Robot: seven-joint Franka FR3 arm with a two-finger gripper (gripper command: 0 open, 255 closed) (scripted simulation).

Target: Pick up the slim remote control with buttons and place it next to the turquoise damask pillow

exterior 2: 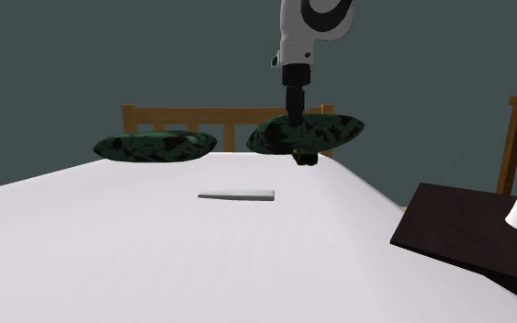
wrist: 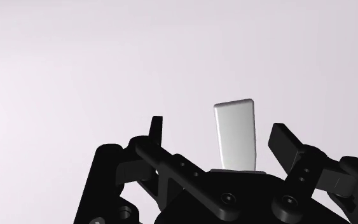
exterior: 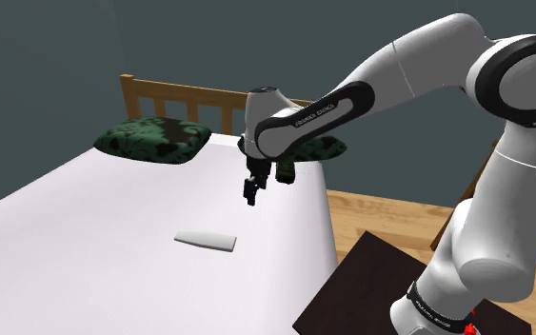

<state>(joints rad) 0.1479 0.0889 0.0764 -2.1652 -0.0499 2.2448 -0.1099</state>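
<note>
Shoulder view: My fingers [exterior: 251, 195] hang over a white bed [exterior: 66, 247], clear of the sheet. The remote [exterior: 206, 238] lies flat on the sheet, apart from them and toward this view's lower left. Two dark-green patterned pillows [exterior: 151, 140] sit at the wooden headboard [exterior: 175, 98]. Neither reads as turquoise, so I can't tell which is the target.

Second exterior view: The fingers [exterior 2: 305, 159] are in front of this view's right-hand pillow [exterior 2: 330, 131]. The remote [exterior 2: 236, 194] is a thin pale sliver on the bed, well short of both pillows.

Wrist view: My fingers [wrist: 287, 143] stand apart with nothing clamped. The remote [wrist: 236, 135] shows lengthwise in the gap betw. them but down on the sheet, untouched. It is drawn plain grey-white, and I can make out no buttons.

Handling, my read: prob. light, stiff and smooth-sided, so not fragile but apt to slip. It lies flush on the bed, so there's little edge to catch. Best hold is across the narrow width near mid-length, one finger on each long side. That needs no quarter turn of the wrist, just going low enough to dent the sheet and get under the edges.
</note>
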